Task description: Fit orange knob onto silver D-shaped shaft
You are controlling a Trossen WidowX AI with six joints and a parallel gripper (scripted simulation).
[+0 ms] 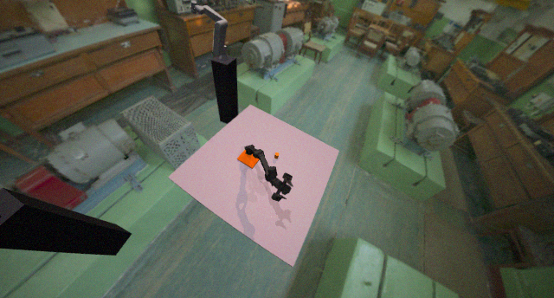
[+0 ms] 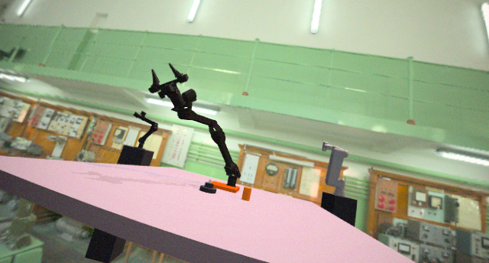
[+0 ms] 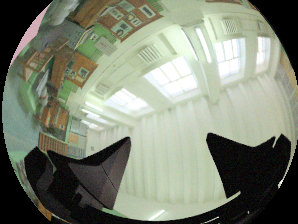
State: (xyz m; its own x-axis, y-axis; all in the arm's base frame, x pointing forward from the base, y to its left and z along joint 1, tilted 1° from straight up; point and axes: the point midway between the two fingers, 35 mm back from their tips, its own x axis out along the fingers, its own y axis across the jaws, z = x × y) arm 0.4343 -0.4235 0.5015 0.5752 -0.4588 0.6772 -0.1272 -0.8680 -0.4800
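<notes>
The orange knob (image 1: 276, 155) (image 2: 246, 194) stands on the pink table top, beside the arm's base. Its underside and hole are hidden. The round dark pedestal (image 2: 208, 188) sits on the table on the other side of the orange base plate's near edge in the exterior view. The silver shaft and its flat side are too small to make out. I cannot make out the pedestal in the top view. My gripper (image 1: 288, 191) (image 2: 161, 66) (image 3: 170, 140) is open and empty, raised high above the table and pointing upward, far from knob and pedestal.
The arm stands on an orange base plate (image 1: 248, 159) (image 2: 225, 186) on the pink table (image 1: 303, 159) (image 2: 153, 202). Other arms on black columns (image 1: 226, 90) (image 2: 339, 209) stand beyond the table's edges. The wrist view shows walls, windows and furniture.
</notes>
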